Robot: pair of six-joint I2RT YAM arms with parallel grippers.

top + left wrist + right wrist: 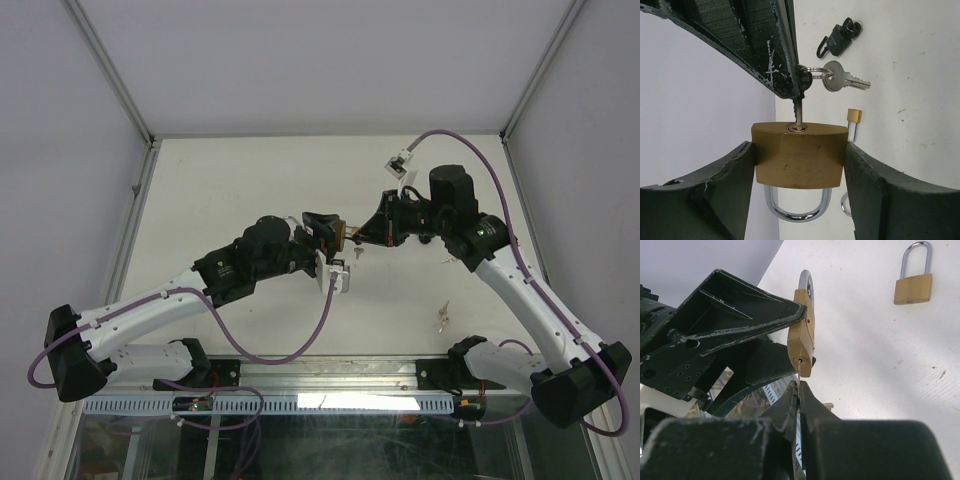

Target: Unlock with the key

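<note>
Over white table (900, 75), padlock (799, 155) is clamped mid-frame in left gripper (799, 167). Key (798, 111), pinched tight by right gripper (799, 389), may be bent by skewed twisting.

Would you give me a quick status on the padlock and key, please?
Left gripper clamps brass padlock. Right gripper shut on key, blade in keyhole. Nothing blocking.

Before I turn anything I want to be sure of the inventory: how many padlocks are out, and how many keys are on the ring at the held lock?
Padlocks: at least 3 (held padlock, loose brass padlock, loose black padlock)
Keys on the ring: 2 (inserted key, hanging key)
Total: at least 5
</note>
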